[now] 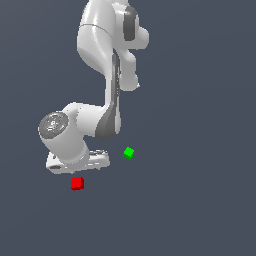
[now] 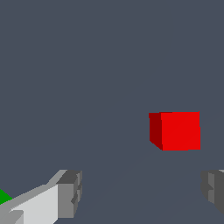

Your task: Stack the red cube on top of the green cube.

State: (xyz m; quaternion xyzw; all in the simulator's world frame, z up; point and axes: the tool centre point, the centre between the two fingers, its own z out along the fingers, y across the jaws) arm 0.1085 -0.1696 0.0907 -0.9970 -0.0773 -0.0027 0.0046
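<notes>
Hovering end effector, red cube ungrasped

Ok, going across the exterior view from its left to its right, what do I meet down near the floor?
Gripper → red cube just below it → green cube, standing apart further toward the exterior view's right.

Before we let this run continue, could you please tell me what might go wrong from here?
1. The red cube sits off-centre below the open jaws, nearer one finger; closing now might nudge it aside.
2. The green cube lies close by, so the gripper could bump it while descending.
</notes>
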